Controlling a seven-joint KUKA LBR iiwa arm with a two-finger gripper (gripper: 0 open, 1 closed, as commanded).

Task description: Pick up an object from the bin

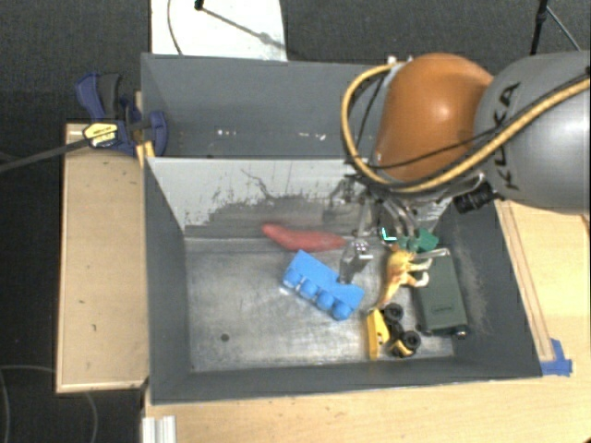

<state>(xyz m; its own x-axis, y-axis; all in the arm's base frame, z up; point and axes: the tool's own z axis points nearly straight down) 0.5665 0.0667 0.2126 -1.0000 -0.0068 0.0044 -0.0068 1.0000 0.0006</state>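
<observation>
Pickup was not yet done: my end effector (356,258) hung just beside the blue block (321,287), whether open or closed I couldn't tell.

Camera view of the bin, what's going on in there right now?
A robot arm reaches into the grey bin from the right, with its gripper low in the right half. The gripper is just above a blue toy block, with a long reddish thing to its left and a yellow toy figure to its right. A dark green box and a yellow-and-black toy lie close by. I can't tell whether it has gripped anything.
</observation>
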